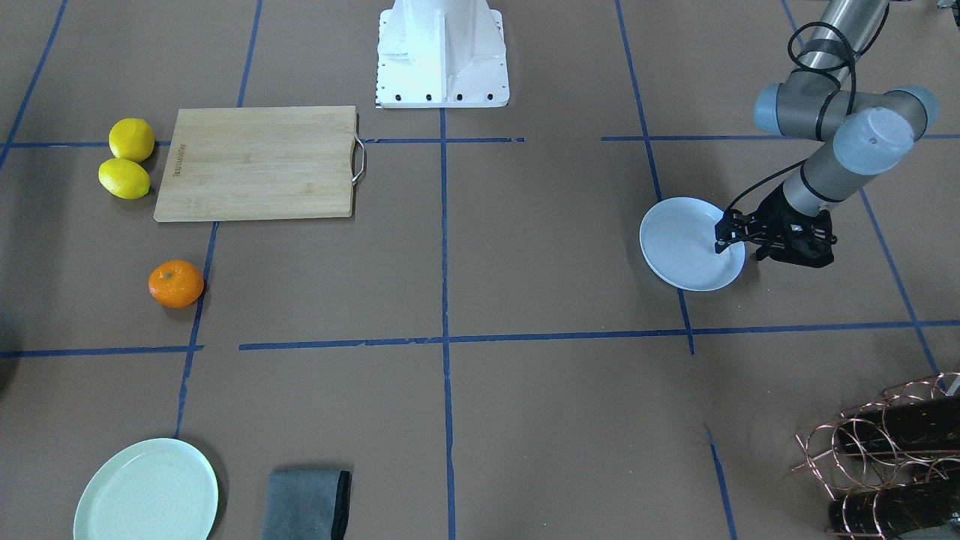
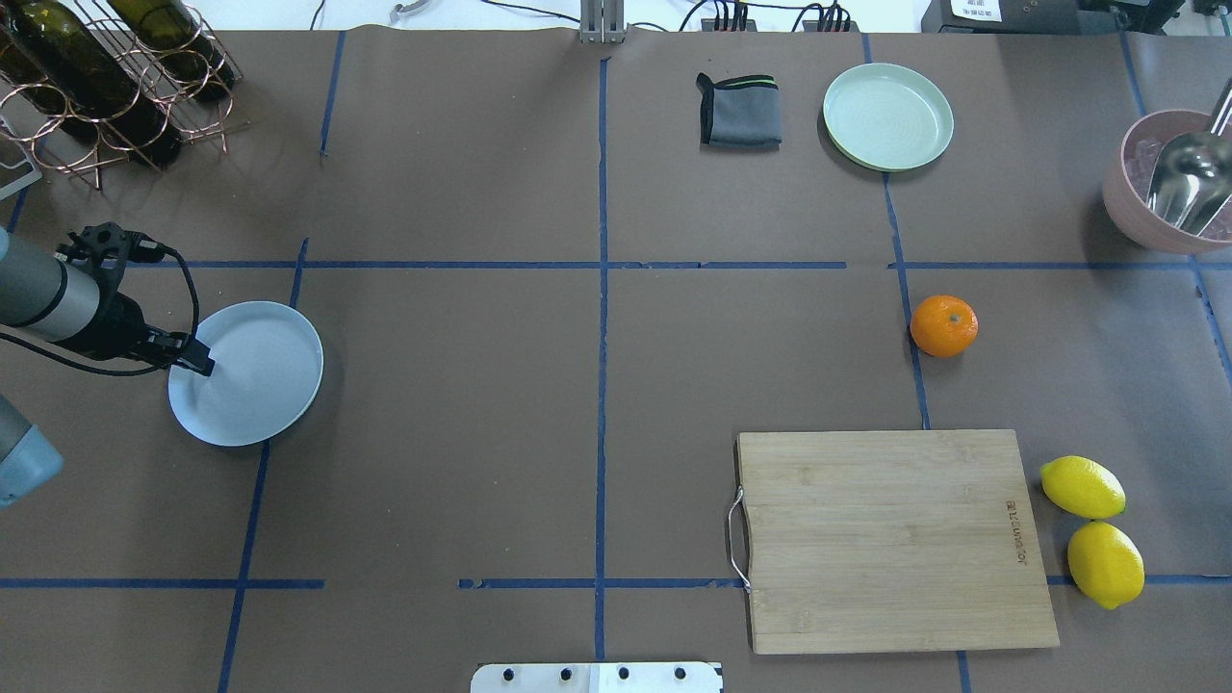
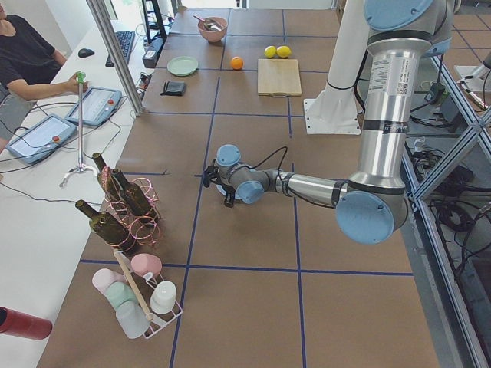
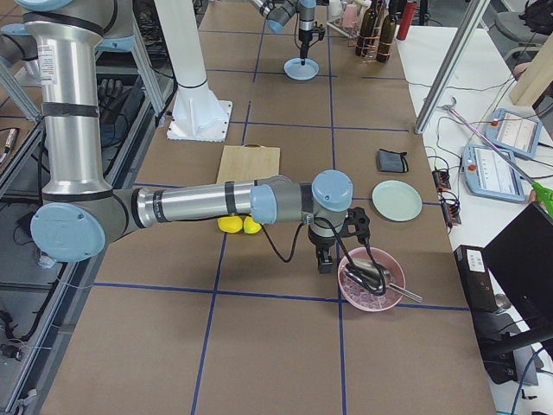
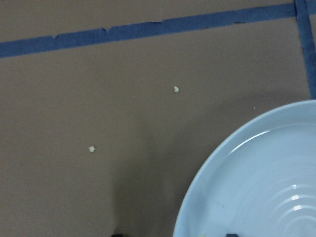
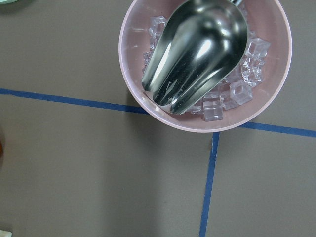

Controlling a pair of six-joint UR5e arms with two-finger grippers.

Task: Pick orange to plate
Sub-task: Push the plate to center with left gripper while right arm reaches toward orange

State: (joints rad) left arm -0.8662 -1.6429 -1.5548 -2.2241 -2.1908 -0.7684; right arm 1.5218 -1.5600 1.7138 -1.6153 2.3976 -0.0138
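Overhead exterior: my left pincer [image 2: 200, 366] stands part open astride the white plate's [image 2: 265, 385] rim, gripping nothing. The orange [image 2: 944, 325] lies well apart across bare worktop [image 2: 597, 404], beyond the cutting board [image 2: 895, 539]. My right pincer [image 4: 324, 262] hangs beside the ice bowl [image 4: 373, 298]; it is fully open.

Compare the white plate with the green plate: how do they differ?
Colour: the white plate is faintly bluish, the green plate pale green. Place: the white plate lies on the robot's left, the green plate on the far right, beside a grey cloth. Contact: the left gripper is at the white plate's rim; no gripper is near the green plate. Both are round, shallow and empty.
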